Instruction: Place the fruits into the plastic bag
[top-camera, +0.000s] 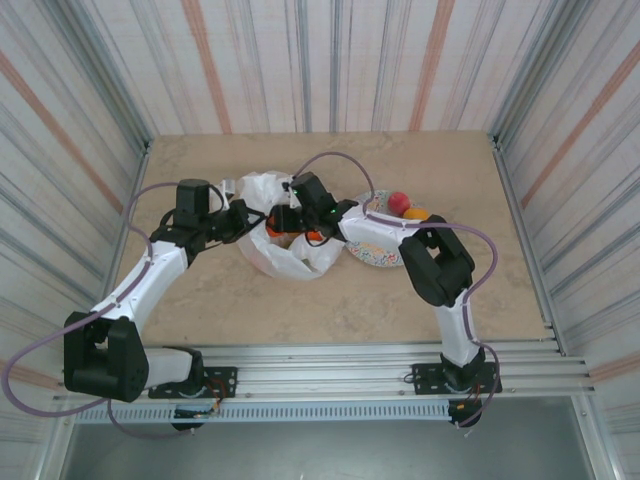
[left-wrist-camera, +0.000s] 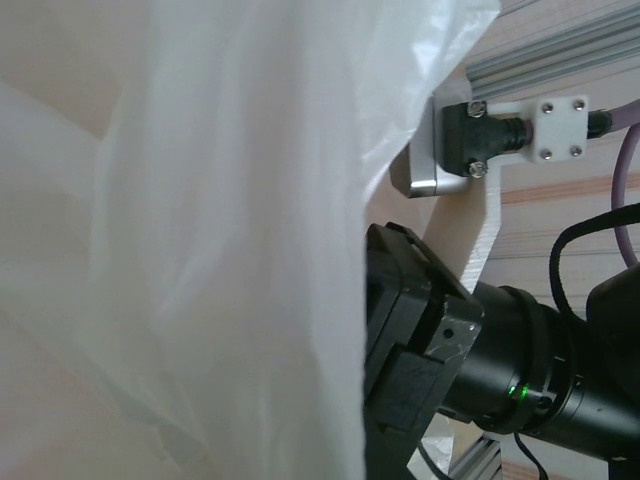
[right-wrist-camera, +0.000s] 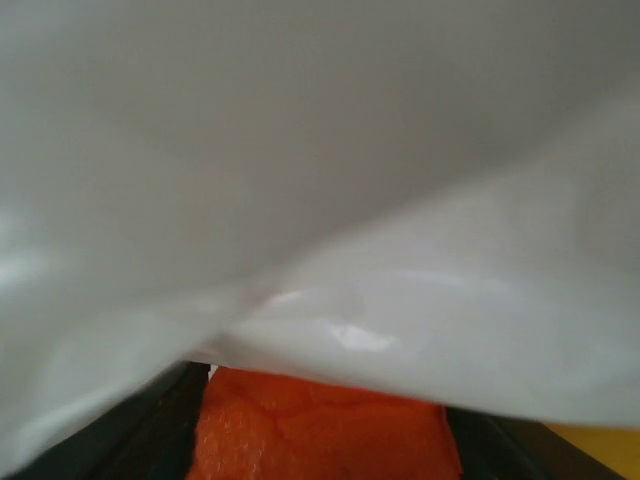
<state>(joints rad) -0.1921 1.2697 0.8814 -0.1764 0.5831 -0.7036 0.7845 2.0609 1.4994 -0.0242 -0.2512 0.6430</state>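
The plastic bag (top-camera: 262, 188) lay crumpled a little above the middle of the table (top-camera: 300, 300) in the overhead view, its mouth turned toward the 2 arms. The left claw (top-camera: 237, 215) sat at the bag's left edge, pressed together and pinching the thin film. From the left wrist, that white film (left-wrist-camera: 200, 250) hung as a wrinkled curtain over the left half of the frame. The black wrist of the right arm (left-wrist-camera: 500, 380), with a small green light, showed past it at the lower right.

The right claw (top-camera: 283, 218) reached into the bag from the right, just beside the left one. Orange showed through the film on both sides of it. From the right wrist, the bag (right-wrist-camera: 320, 150) covered the upper part of the frame. An orange fruit (right-wrist-camera: 320, 435) with a dimpled skin lay at the bottom, between the dark fingers (right-wrist-camera: 150, 430). I could not tell whether they gripped it or stood off it. A yellow patch sat in the lower right corner, too little of it to name.

To the right of the bag, partly under the right arm, lay the patterned plate (top-camera: 372, 258). At its upper right edge sat 2 fruits touching each other, a red fruit (top-camera: 399, 201) and a yellow-orange fruit (top-camera: 417, 213), both outside the bag.
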